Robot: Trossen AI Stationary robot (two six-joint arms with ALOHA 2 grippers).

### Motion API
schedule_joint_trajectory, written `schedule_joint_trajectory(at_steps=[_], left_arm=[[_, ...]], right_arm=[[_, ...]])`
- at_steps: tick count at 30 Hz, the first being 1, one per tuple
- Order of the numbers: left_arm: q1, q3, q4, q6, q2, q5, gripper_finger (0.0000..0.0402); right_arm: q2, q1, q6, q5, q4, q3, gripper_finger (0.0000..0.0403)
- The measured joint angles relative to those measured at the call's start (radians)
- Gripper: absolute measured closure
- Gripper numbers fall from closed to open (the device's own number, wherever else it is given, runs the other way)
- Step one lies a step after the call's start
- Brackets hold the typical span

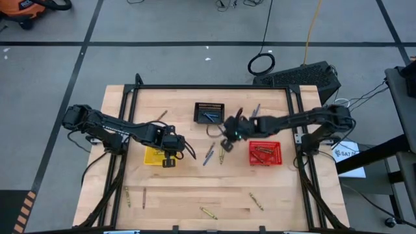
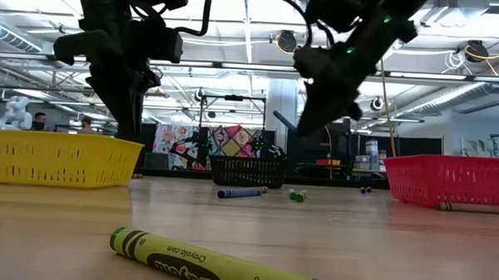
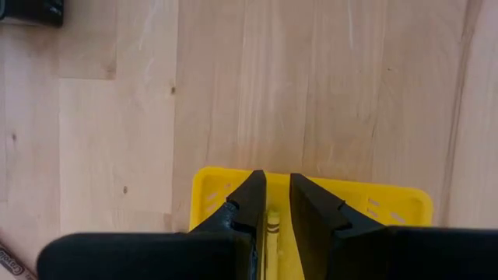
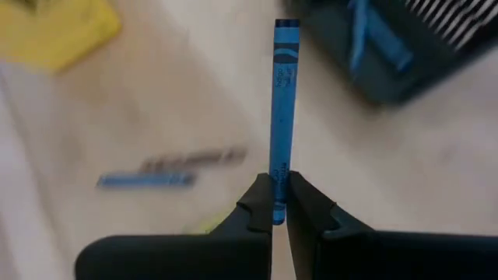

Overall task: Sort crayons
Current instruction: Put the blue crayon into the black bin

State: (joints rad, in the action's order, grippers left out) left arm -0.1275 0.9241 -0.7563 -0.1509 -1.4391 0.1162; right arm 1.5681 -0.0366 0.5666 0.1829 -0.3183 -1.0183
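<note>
My left gripper (image 1: 170, 158) hangs over the yellow basket (image 1: 155, 156), its fingers a little apart. Through the gap a yellow crayon (image 3: 272, 229) shows, lying in the basket (image 3: 389, 204) below. My right gripper (image 1: 227, 140) is raised above the table between the black basket (image 1: 209, 112) and the red basket (image 1: 264, 153), shut on a blue crayon (image 4: 280, 109). Loose crayons lie flat on the table: a blue-grey one (image 1: 208, 155) and an olive one (image 1: 221, 155) mid-table, and a yellow-olive one (image 2: 212, 267) at the near edge. My right gripper pinches the blue crayon near one end (image 4: 278, 204) between its two fingertips. The crayon sits crosswise to the fingers and sticks out well beyond them. It is lifted clear of the table.
The black basket (image 2: 248, 170) holds blue crayons and the red basket (image 2: 452, 180) brown-red ones. More crayons lie near the front edge (image 1: 208, 212) (image 1: 256, 201) (image 1: 127, 195) and at the far side (image 1: 161, 116). A dark frame rail (image 1: 214, 86) borders the table.
</note>
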Motion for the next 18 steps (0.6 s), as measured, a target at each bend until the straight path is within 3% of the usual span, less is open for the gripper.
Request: schedule_joint_trajectory(at_steps=[4,10,18], left_arm=[[0.006,0.0,0.021,0.013,0.0,0.013,0.0344],[0.031,0.0,0.06,0.034,0.0,0.034,0.0344],[0.054,0.001,0.096,0.036,0.0,0.038,0.0344]], right_arm=[[0.002,-0.104,-0.119,-0.008,0.094,0.0,0.0403],[0.015,-0.236,-0.218,-0.11,0.179,-0.002,0.0403],[0.083,-0.305,-0.275,-0.181,0.255,-0.002,0.0403]])
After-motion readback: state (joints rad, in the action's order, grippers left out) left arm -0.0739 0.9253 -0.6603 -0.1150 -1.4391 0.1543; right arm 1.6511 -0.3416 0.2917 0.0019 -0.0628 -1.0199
